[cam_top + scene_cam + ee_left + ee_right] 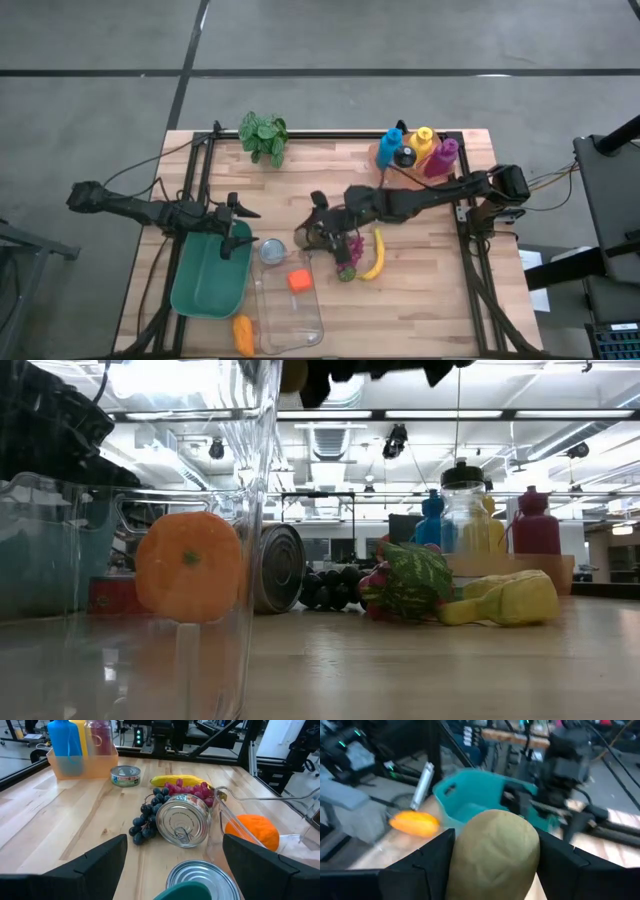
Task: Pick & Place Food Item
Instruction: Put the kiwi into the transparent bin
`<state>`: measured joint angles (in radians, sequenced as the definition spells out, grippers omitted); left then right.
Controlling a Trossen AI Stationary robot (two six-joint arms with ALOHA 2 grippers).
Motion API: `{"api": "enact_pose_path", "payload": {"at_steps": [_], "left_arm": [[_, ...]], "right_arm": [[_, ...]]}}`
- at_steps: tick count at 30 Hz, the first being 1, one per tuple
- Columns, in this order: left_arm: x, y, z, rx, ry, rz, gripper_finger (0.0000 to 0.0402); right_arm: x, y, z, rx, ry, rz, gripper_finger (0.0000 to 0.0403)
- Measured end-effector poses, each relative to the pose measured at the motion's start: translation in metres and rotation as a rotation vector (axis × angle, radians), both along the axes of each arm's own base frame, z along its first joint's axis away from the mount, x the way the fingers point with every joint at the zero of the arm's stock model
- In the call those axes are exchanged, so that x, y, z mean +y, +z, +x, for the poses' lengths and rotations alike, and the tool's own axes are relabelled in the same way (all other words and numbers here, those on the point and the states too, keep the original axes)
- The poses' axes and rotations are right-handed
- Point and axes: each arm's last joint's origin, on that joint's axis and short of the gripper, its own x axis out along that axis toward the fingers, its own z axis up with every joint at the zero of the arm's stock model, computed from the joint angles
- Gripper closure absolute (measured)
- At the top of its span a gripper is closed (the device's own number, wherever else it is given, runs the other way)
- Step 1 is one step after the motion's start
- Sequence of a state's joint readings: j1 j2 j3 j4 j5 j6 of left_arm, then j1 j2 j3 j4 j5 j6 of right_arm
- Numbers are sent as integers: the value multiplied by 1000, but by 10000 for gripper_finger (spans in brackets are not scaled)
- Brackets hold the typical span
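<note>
The right gripper [492, 865] is pinching a smooth, rounded tan potato [495, 850] between its matte black fingers, up above the wood-slat table [440, 290] near the bumpy purple grapes [352, 245]. The left gripper [238, 228] hangs spread wide over the glossy teal bin [205, 285], holding nothing.

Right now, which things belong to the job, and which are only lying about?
Job: potato, held in the right gripper; clear box, probably its goal.
Lying about: banana, grapes, cans, bottles, plant. The left gripper hangs open over the bin.
</note>
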<state>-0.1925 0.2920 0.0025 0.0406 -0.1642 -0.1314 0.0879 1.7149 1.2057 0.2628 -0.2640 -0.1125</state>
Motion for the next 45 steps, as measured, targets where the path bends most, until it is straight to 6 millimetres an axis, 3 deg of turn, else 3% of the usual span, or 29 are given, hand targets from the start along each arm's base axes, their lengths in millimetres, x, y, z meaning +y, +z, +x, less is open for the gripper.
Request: {"api": "enact_pose_path", "payload": {"at_steps": [8,15,21,25,29,38,45], "left_arm": [[0,0,0,0,0,0,66],[0,0,0,1,0,0,66],[0,0,0,1,0,0,66],[0,0,0,0,1,0,66],[0,0,0,0,0,0,66],[0,0,0,1,0,0,66],[0,0,0,0,0,0,66]], "right_arm": [[51,-3,0,-75,23,-6,174],[75,-17,13,-86,-58,94,174],[82,-35,39,-16,-208,222,174],[87,-62,57,81,-256,157,174],[92,-76,70,182,-254,75,174],[98,-75,86,316,-217,61,174],[102,-89,91,376,-143,85,174]]}}
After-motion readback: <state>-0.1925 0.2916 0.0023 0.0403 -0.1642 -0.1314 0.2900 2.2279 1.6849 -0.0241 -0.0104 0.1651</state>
